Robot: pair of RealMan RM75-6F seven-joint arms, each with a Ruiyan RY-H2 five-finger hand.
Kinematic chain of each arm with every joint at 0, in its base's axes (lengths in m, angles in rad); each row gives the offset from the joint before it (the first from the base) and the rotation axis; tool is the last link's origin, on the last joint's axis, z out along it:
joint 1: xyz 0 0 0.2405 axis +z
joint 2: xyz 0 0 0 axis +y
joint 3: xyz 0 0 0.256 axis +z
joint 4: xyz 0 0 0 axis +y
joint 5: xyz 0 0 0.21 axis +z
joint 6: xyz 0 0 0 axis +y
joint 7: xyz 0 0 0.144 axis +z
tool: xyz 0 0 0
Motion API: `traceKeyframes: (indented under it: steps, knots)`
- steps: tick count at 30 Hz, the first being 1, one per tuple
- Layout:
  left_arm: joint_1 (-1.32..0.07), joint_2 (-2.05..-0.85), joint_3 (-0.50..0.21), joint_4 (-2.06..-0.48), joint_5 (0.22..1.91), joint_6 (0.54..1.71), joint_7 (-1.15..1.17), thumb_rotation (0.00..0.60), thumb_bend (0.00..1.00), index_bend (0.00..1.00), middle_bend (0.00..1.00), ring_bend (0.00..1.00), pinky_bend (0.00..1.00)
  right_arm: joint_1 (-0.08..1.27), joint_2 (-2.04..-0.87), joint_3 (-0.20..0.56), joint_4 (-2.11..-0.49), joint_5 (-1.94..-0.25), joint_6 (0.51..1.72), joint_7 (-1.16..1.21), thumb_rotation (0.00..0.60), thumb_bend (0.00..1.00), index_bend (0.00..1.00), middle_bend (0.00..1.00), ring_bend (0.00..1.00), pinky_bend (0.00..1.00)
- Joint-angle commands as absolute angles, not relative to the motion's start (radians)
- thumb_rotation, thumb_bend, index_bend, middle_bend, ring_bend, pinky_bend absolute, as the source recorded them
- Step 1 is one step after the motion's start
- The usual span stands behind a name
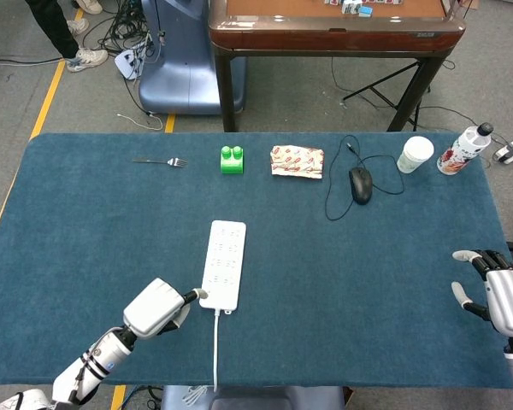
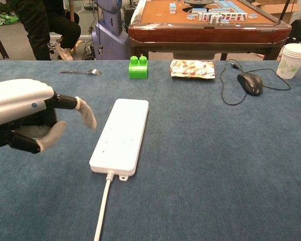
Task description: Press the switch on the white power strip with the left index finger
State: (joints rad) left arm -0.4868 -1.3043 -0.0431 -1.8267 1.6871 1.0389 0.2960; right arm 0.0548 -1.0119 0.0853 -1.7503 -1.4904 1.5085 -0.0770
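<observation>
The white power strip [image 1: 225,264] [image 2: 121,134] lies lengthwise on the blue table, with its cable [image 1: 215,342] running off its near end toward me. I cannot make out its switch. My left hand [image 1: 158,307] [image 2: 25,118] sits just left of the strip's near end. Its index finger [image 2: 85,113] points out toward the strip while the other fingers curl in, holding nothing. In the chest view the fingertip hangs a little left of the strip's edge, not touching it. My right hand [image 1: 496,290] is held above the table's right edge with its fingers spread and nothing in it.
Along the far side lie a fork [image 1: 162,161], a green brick [image 1: 232,159], a snack packet [image 1: 297,161], a black mouse [image 1: 360,184] with its cord, a paper cup [image 1: 415,155] and a bottle [image 1: 463,149]. A brown game table [image 1: 333,34] stands behind.
</observation>
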Motion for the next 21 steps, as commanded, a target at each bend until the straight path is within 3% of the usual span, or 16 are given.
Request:
traceKeyframes:
  steps: [1,21]
  knots:
    - [-0.507,-1.326,-0.051,-1.827,1.662,1.015,0.327,0.6,0.71,0.39,1.0,1.0,1.0,0.054,-1.009,0.085,-1.755,-1.491,1.51,-0.08,0.6,0.29,0.34,0.39,0.3,0.53]
    - [-0.585,-1.462,-0.066,-1.761,1.46,0.924,0.457,0.6,0.71,0.36,1.0,1.0,1.0,0.064,-1.026,0.083,-1.736,-1.479,1.489,-0.074,0.6,0.29,0.34,0.39,0.3,0.53]
